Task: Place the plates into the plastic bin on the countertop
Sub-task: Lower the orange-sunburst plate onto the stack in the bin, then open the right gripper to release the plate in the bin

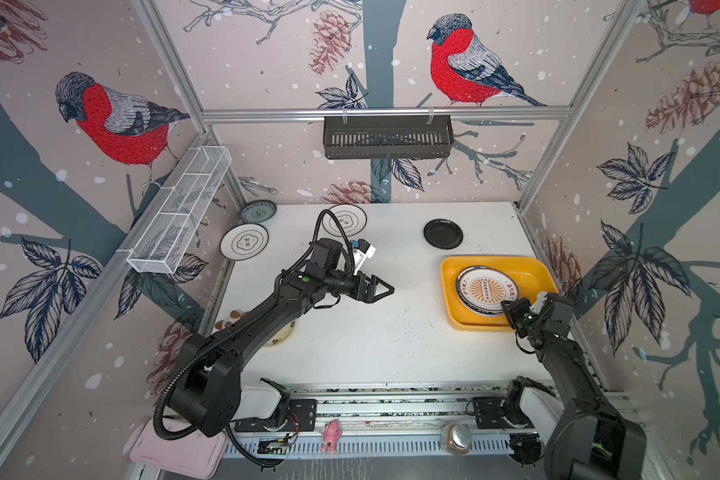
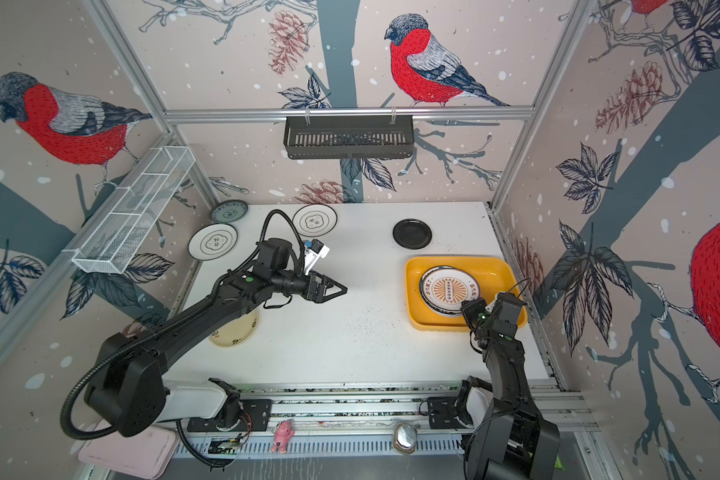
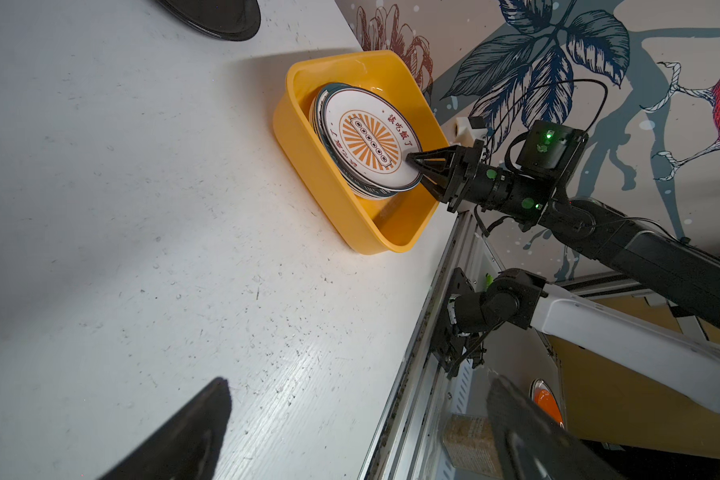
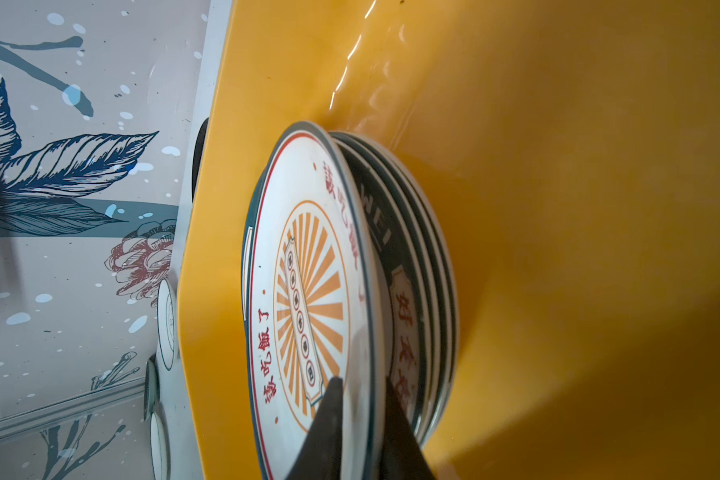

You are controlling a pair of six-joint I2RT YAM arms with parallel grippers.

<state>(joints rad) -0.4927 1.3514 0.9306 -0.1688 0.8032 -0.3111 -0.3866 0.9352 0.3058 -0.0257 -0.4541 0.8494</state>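
The sunburst plate [image 1: 486, 289] lies on top of the stack [image 4: 420, 266] of several plates inside the bin [image 1: 533, 274]. The pile sits toward the bin's wall on the left arm's side, leaving bare yellow floor on the opposite side. I judge the piling is deliberate: the bin looks only about 2 plates wide, so stacking saves room for the rest.

My right claw [image 3: 412, 163] reaches in over the bin's near corner, with 1 finger above the plate's rim and 1 below. As far as I can see it is letting go of that rim, low enough that the plate already rests on the pile. Gripping by the edge keeps the fingers off the bin's wall.

My left claw [image 1: 385, 288] hangs spread wide and empty above bare countertop [image 1: 391, 353], well apart from the bin and out of the right arm's way.

5 plates lie outside the bin. The black plate [image 1: 443, 234] is just beyond its far wall. 1 flower plate [image 1: 344, 220], a 2nd flower plate [image 1: 244, 242] and the grey-teal plate [image 1: 258, 211] are far off on the left arm's side. The cream plate [image 2: 233, 330] is half hidden under the left arm, which must lift away before I can take it.

A black basket [image 1: 387, 137] and a wire rack [image 1: 179, 208] hang on the walls, clear of the bin.
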